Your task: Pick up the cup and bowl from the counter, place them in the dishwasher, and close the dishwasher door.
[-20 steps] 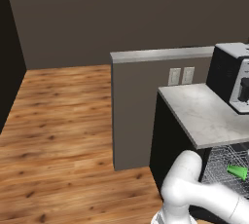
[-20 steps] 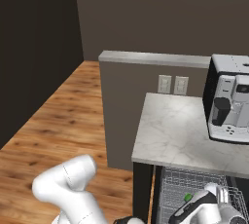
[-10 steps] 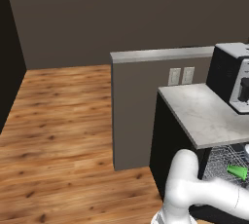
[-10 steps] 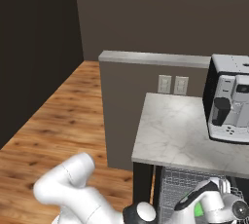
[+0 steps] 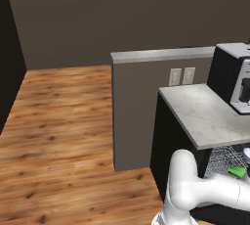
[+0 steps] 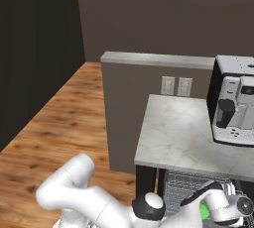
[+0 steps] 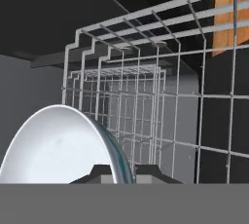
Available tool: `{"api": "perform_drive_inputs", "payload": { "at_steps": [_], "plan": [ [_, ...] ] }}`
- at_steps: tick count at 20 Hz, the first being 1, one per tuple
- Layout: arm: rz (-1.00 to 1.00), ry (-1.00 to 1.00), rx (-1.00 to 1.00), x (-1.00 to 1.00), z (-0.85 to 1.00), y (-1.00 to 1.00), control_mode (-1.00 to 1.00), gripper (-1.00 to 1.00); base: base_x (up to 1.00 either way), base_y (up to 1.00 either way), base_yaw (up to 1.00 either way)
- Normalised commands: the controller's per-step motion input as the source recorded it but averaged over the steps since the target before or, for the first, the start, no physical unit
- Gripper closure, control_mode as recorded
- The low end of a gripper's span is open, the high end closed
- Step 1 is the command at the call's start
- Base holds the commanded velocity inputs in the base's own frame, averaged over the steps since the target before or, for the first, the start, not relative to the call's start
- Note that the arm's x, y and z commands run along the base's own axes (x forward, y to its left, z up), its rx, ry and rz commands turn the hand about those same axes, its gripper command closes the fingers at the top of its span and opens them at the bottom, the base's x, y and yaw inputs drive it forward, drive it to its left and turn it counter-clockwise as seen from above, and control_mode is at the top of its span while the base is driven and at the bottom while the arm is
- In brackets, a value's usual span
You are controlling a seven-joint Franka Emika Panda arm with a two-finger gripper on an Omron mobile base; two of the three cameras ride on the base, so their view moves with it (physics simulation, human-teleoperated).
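Observation:
My gripper (image 7: 121, 174) is shut on the rim of the white bowl (image 7: 53, 145), which stands on edge between the two fingertips. Behind it spreads the silver wire rack (image 7: 146, 96) of the dishwasher. In the left base view the green cup (image 5: 238, 171) lies in the rack (image 5: 222, 158) under the counter (image 5: 205, 116). From the right base view my hand (image 6: 232, 206) hangs low over the rack (image 6: 186, 187), with a sliver of the green cup (image 6: 203, 211) beside it. The dishwasher door is partly in view.
A black-and-silver coffee machine (image 6: 235, 100) stands on the counter (image 6: 178, 138) at the right. A grey partition wall (image 5: 141, 106) with sockets (image 5: 181, 76) rises behind the counter. Wooden floor (image 5: 63, 136) stretches to the left.
My hand has moved further right, low over the dishwasher rack, with the bowl still in it. The base and the cup have stayed put.

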Motion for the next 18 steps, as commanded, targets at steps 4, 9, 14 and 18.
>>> {"api": "perform_drive_inputs", "payload": {
  "at_steps": [4, 9, 14, 18],
  "plan": [
    [0.02, 0.00, 0.00, -0.10, -0.80, 0.00, -1.00, 1.00, 0.00, 0.00, 0.00],
    [0.04, 0.00, 0.03, -0.32, -0.99, 0.00, -1.00, 1.00, 0.00, 0.00, 0.00],
    [0.06, -0.02, 0.05, -0.39, -0.98, 0.00, -1.00, -1.00, 0.00, 0.00, 0.00],
    [0.05, -0.04, 0.03, -0.43, -0.85, 0.00, -1.00, -1.00, 0.00, 0.00, 0.00]
  ]
}}
